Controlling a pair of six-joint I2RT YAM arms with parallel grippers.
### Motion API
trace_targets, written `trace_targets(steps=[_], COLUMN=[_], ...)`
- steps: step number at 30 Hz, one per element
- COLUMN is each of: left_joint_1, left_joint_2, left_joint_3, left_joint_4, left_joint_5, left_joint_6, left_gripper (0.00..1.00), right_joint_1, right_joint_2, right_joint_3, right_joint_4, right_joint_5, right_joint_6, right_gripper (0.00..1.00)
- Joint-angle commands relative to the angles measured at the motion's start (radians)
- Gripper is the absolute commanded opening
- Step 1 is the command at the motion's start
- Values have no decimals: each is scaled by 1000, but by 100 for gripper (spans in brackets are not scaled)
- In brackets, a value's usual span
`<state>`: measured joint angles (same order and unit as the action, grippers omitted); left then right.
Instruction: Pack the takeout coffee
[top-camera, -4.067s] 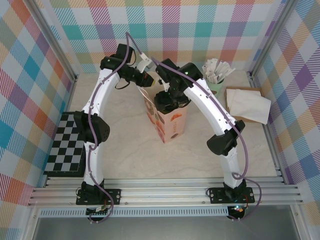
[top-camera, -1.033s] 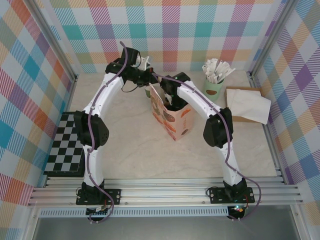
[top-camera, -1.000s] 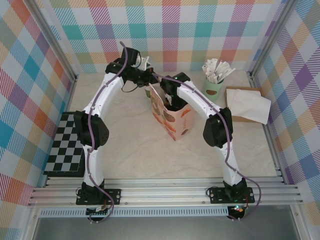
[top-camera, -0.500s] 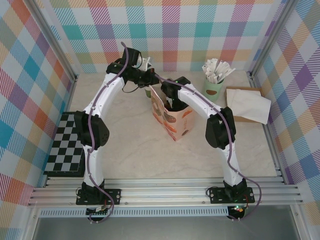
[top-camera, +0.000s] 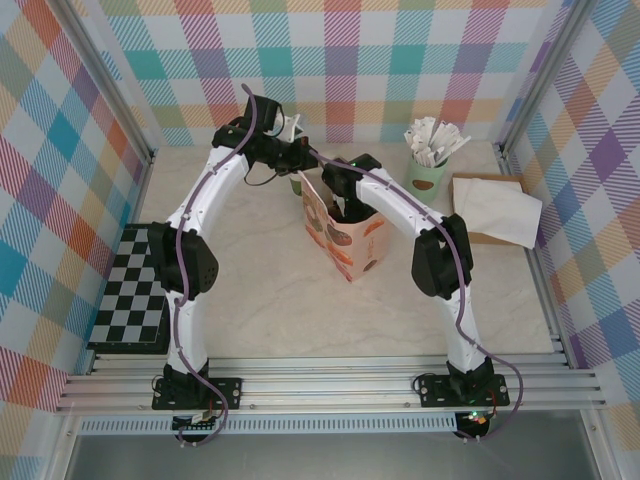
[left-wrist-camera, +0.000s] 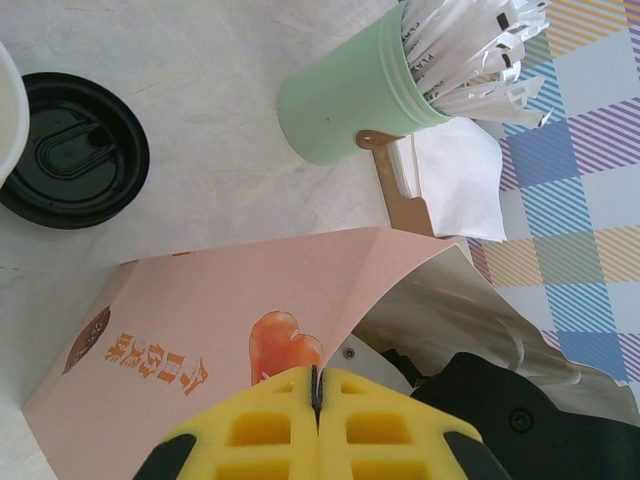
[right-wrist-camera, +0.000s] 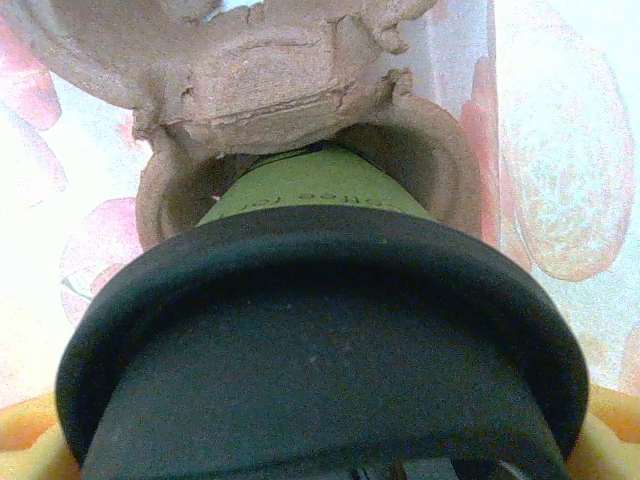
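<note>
Olive-green takeout coffee (right-wrist-camera: 320, 330), black lid nearest, is grasped by the right gripper (top-camera: 345, 208) inside the pink bag (left-wrist-camera: 200, 320), its base at a socket of the pulp carrier (right-wrist-camera: 290, 70) ahead. The left gripper (left-wrist-camera: 315, 395) is clenched on the bag's rim.

Mid-table, a paper bag (top-camera: 352, 245), mouth upward. Behind it to the left, a cup lid (left-wrist-camera: 70, 150), with a cup rim (left-wrist-camera: 5, 110) just beside. Behind the bag to the right, a mug of sachets (top-camera: 428, 172); just beside that mug on its right, a napkin holder (top-camera: 495, 208), near the right wall. Far left, toward the front, a chessboard mat (top-camera: 132, 300), well apart from the bag. Inside the bag, low down, a pulp cup carrier (right-wrist-camera: 290, 70); in one of its sockets, the takeout coffee (right-wrist-camera: 310, 195), gripped from above by the right gripper (top-camera: 345, 208). On the bag's top edge, the left gripper (left-wrist-camera: 315, 385), jaws pinched together.
</note>
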<state>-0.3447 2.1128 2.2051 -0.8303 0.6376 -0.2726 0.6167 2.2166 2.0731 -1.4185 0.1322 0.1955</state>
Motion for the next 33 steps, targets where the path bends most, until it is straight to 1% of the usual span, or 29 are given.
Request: trace_targets(steps=[1, 10, 21, 26, 33], left_joint_1=[-8, -8, -9, -8, -8], left_joint_2=[-40, -48, -65, -68, -67], left_joint_3=[-24, -41, -68, -71, -71], left_joint_4=[15, 17, 14, 2, 0], left_joint_5=[-18, -26, -26, -27, -21], left_joint_6=[0, 3, 8, 19, 23], left_gripper=[0, 0, 0, 0, 0], right_joint_1=[-1, -2, -5, -9, -15], right_joint_2=[55, 52, 57, 36, 40], right_joint_3=[-26, 18, -33, -20, -13], right_joint_4=[-40, -65, -16, -19, -23], right_joint_5=[49, 73, 89, 60, 72], right_joint_6=[10, 5, 21, 20, 21], right_gripper=[64, 64, 63, 62, 62])
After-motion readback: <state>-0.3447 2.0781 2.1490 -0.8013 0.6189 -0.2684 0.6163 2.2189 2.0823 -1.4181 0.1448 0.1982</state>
